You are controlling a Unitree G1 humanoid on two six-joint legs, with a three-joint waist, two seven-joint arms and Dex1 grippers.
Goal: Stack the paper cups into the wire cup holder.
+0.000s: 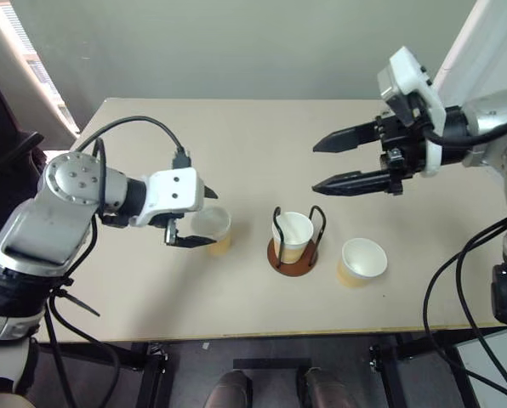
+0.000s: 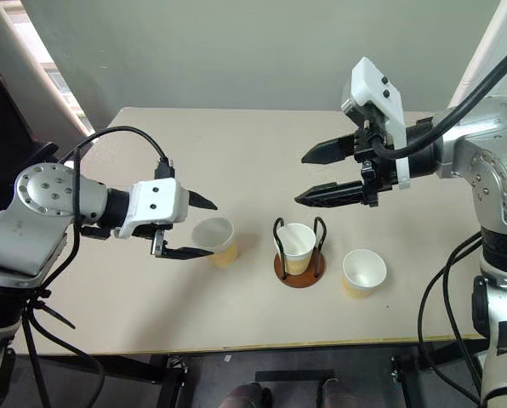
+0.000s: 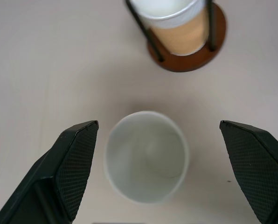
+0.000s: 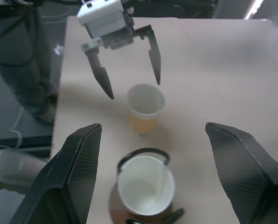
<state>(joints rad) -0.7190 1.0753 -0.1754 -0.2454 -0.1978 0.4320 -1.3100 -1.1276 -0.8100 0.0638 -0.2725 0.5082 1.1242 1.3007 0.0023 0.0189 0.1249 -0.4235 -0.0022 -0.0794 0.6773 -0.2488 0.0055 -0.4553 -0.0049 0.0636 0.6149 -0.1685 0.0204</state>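
Three paper cups stand on the table. One cup (image 1: 293, 234) sits inside the wire cup holder (image 1: 293, 262), between its black arches. Another cup (image 1: 363, 259) stands upright just right of the holder. The third cup (image 1: 213, 228) stands left of the holder. My left gripper (image 1: 201, 218) hovers over that third cup, open, with one finger on each side of it and touching nothing. In the left wrist view this cup (image 3: 146, 156) lies between the wide-spread fingers (image 3: 73, 163). My right gripper (image 1: 316, 167) hangs open and empty, high above the holder and pointing left.
The beige table (image 1: 236, 136) has bare surface behind the cups. Its front edge runs close to the holder and the right cup. Black cables hang from both arms, and a wall stands behind the table.
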